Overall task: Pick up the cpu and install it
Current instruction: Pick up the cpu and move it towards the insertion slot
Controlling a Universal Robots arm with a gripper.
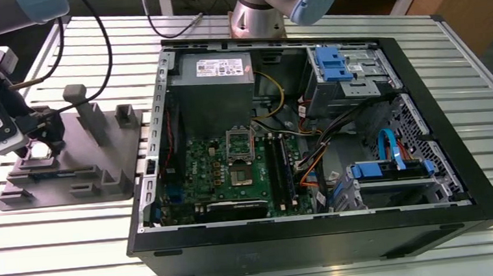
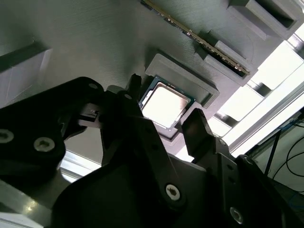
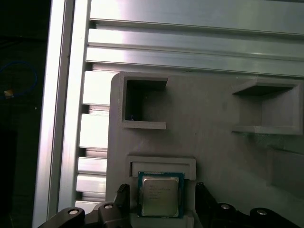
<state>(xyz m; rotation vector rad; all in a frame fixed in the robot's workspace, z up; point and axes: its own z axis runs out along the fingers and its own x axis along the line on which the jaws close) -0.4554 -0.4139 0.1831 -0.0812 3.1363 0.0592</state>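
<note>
Gripper: the black two-fingered gripper [image 3: 161, 194] fills the near edge of both wrist views [image 2: 165, 103]. In the exterior view it hangs low over the fixture plate, at that view's left [image 1: 39, 149].
Fingers: the dark fingers [image 3: 121, 199] stand apart, one on each side of the chip. A thin gap shows between each tip [image 2: 195, 127] and the chip's edge, so nothing is clamped.
Cpu: the small flat square cpu with a silvery-grey metal top and a thin blue-green rim [image 3: 159, 195] lies flat in its seat, right between the fingertips [image 2: 164, 105].
Seat: a shallow square recess with a raised grey lip [image 3: 161, 164] frames the cpu.
Fixture plate: the recess is part of a matt grey moulded plate [image 3: 213, 142] that also carries box-shaped pockets and upright posts [image 1: 100, 161].
Memory stick: a long narrow green-and-black stick with a gold edge [image 2: 204, 42] stands on its edge in a slot of the plate, near the cpu but apart from it.
Table: the plate rests on a ribbed silver aluminium table [image 1: 64, 255].
Computer case: an open black metal computer case [image 1: 323, 240] lies on the table just beside the plate, on the exterior view's right.
Motherboard: a green circuit board [image 1: 210, 173] lies flat in the bottom of the case.
Socket: a rectangular silver metal frame [image 1: 241, 159] sits on the board, well apart from the gripper.
</note>
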